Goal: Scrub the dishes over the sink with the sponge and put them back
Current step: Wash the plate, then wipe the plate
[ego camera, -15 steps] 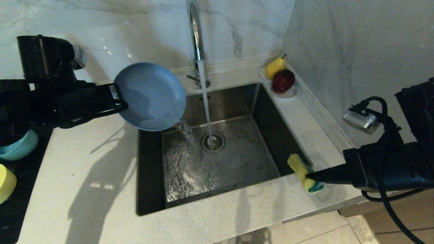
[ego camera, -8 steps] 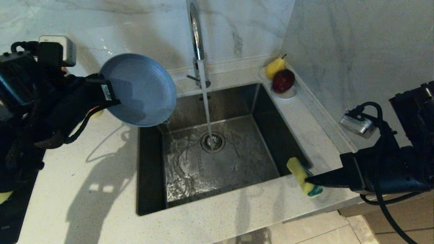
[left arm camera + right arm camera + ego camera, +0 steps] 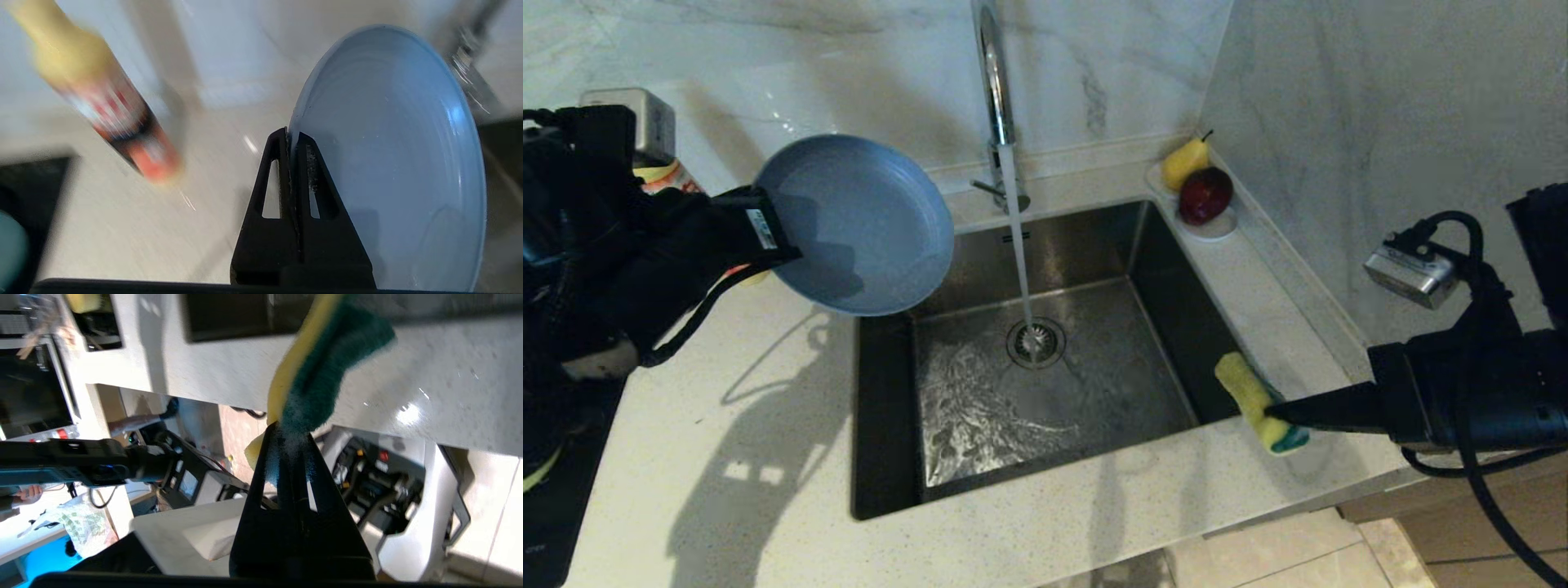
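Now that I've tipped the grey-blue plate (image 3: 854, 224) back and its runoff has stopped, the left gripper (image 3: 783, 238) pinches its rim at the sink's (image 3: 882, 408) ten o'clock; the right gripper (image 3: 1278, 411), at four o'clock, clamps the sponge (image 3: 1258, 402). Rinsing looks finished, probably.

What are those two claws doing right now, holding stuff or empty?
Left gripper: shut on the rim of the blue plate, beside the sink.
Right gripper: shut on the sponge, at the sink's right edge.
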{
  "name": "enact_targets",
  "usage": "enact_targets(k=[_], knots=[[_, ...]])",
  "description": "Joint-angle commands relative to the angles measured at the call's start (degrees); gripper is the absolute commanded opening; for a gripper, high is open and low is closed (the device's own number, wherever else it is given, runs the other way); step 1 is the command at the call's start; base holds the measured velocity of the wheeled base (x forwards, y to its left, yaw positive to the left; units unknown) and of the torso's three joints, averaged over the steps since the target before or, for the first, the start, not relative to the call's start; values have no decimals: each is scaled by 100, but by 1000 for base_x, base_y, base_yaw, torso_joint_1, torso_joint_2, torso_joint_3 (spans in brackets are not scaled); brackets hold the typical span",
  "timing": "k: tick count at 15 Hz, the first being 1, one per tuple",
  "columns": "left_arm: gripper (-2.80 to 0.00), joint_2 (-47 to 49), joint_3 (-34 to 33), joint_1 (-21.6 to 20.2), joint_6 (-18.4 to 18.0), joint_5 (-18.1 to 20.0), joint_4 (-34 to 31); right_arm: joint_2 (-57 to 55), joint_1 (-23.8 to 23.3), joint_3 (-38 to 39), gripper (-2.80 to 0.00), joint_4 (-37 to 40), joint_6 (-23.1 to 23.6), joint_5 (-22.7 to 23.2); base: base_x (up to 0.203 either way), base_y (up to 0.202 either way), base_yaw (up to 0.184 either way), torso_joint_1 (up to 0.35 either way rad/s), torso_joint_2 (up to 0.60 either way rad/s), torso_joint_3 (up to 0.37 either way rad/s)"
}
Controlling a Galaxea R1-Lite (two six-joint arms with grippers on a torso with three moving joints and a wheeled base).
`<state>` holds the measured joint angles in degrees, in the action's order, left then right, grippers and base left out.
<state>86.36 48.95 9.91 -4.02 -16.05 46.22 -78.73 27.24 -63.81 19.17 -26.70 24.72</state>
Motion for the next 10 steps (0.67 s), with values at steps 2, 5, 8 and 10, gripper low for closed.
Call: enact_targets(k=[2, 5, 8, 10], knots=[[-280, -908, 371, 14, 1239, 1008, -3192, 241, 172, -228, -280, 15, -37, -32, 0, 0, 0, 0, 0, 0], [-280, -1208, 490, 170, 2341, 2206, -4452, 175, 246, -619, -280, 84, -31, -54, 0, 0, 0, 0, 0, 0], [-280, -1172, 305, 607, 2872, 2272, -4543, -151, 386, -955, -280, 81, -20, -63, 0, 0, 0, 0, 0, 0], [-280, -1201, 80, 705, 2878, 2288, -4483, -337, 590, -1082, -280, 70, -20, -84, 0, 0, 0, 0, 0, 0]])
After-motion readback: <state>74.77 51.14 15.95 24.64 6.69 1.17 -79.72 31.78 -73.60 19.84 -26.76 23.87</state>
